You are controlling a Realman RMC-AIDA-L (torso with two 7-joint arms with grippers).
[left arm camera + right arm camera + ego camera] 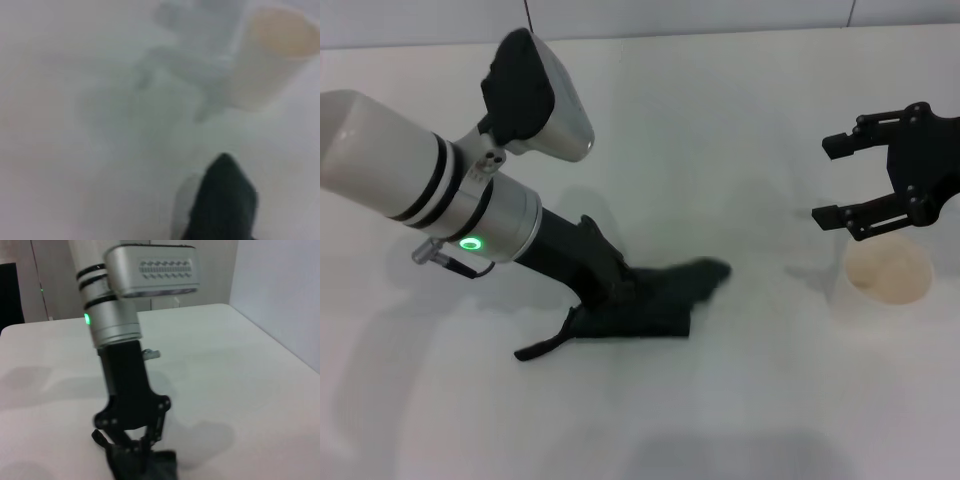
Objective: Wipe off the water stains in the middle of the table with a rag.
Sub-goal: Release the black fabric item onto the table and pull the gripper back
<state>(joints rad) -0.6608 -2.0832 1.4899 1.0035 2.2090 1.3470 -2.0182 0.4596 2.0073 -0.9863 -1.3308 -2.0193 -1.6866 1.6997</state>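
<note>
My left gripper (pixel 610 292) is a little above the white table (pixel 720 120) and shut on the dark rag (pixel 660 300), which hangs over the table's middle. The rag's tip shows in the left wrist view (pixel 225 205). The right wrist view shows the left gripper (pixel 134 450) from the front, its fingers pinched into the rag (pixel 150 467). No orange water stain shows in any view; it is hidden or gone. My right gripper (pixel 827 180) hangs open and empty at the right, above the paper cup.
A white paper cup (pixel 888 275) stands at the right, just below my right gripper, and also shows in the left wrist view (pixel 270 55). The table's far edge runs along the top of the head view.
</note>
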